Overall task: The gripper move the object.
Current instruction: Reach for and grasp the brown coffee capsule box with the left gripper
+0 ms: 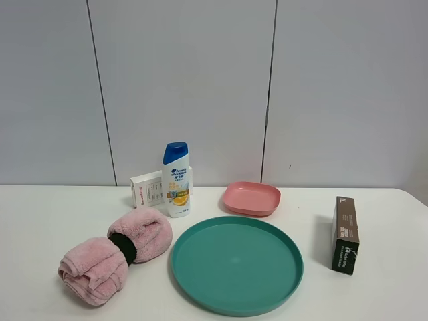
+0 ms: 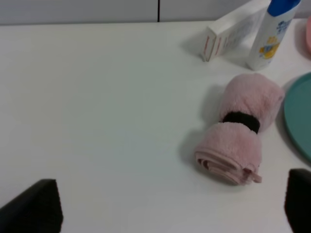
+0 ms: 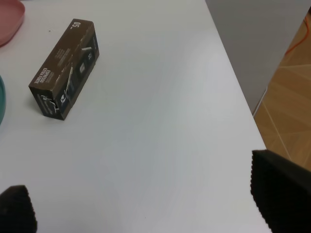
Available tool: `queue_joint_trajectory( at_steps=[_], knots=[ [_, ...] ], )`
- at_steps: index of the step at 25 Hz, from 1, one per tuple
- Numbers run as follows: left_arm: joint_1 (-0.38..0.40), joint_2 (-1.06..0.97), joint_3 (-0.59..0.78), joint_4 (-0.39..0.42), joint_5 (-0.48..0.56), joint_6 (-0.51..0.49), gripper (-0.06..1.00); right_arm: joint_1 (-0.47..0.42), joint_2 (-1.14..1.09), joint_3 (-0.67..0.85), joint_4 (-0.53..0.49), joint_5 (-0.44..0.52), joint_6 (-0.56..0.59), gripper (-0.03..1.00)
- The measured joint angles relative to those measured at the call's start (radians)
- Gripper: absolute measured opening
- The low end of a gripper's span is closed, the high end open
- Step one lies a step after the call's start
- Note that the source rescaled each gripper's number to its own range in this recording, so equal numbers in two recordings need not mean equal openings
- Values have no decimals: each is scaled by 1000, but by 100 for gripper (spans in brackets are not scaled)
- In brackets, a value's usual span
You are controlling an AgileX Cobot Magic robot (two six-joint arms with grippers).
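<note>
Lying ahead of the right tool (image 3: pixel 149 204) and off to its inward side, toward the middle of the surface (image 1: pixel 391 297): one brown box (image 3: pixel 65 68). It is long and rectangular with white lettering, rests flat on a long face, and nothing touches it.

Long axis: runs mostly away from the right tool, at a slant to the line between its fingers rather than square to it.

Right tool: fingers spread wide with nothing between them. It hangs over bare surface close to the outer edge, well apart from the box.

Left tool (image 2: pixel 165 204): likewise spread and empty. A pink towel roll (image 2: pixel 238 128) lies ahead of it, and the box does not show in its view.

Nearer arm, by judgement: the right.

Coming move, by judgement: a reach forward and inward, with a wrist turn so the fingers straddle the box's narrow width.

Neighbours: a teal plate (image 1: pixel 234 267) sits near the box on the side away from the surface's edge, not touching it. A pink dish (image 1: pixel 251 198) lies farther from the tool, beyond the plate.

Surface: white, matt, level.

Room: a pale grey panelled wall (image 1: pixel 200 80) stands behind. A wood-toned floor (image 3: pixel 291 97) shows past the edge beside the right tool.
</note>
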Motion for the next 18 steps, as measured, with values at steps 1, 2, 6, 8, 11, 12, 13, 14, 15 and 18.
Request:
queue_joint_trajectory(
  at_steps=[1, 2, 6, 8, 11, 12, 13, 14, 15, 18],
  knots=[
    [0, 64, -29, -12, -6, 16, 87, 0, 0, 0, 0, 0, 0, 100],
    [0, 115, -62, -23, -9, 36, 87, 0, 0, 0, 0, 0, 0, 100],
    [-13, 319, -168, -113, -27, 114, 87, 0, 0, 0, 0, 0, 0, 100],
    [-57, 405, -207, -132, -52, 132, 87, 0, 0, 0, 0, 0, 0, 100],
    [-150, 510, -266, -130, -108, 135, 87, 0, 0, 0, 0, 0, 0, 100],
    [-187, 545, -283, -126, -128, 135, 87, 0, 0, 0, 0, 0, 0, 100],
    [-225, 576, -305, -122, -142, 135, 87, 0, 0, 0, 0, 0, 0, 100],
    [-258, 612, -328, -121, -158, 135, 87, 0, 0, 0, 0, 0, 0, 100],
    [-296, 649, -352, -120, -172, 135, 87, 0, 0, 0, 0, 0, 0, 100],
    [-397, 757, -420, -119, -202, 135, 87, 0, 0, 0, 0, 0, 0, 100]
  ],
)
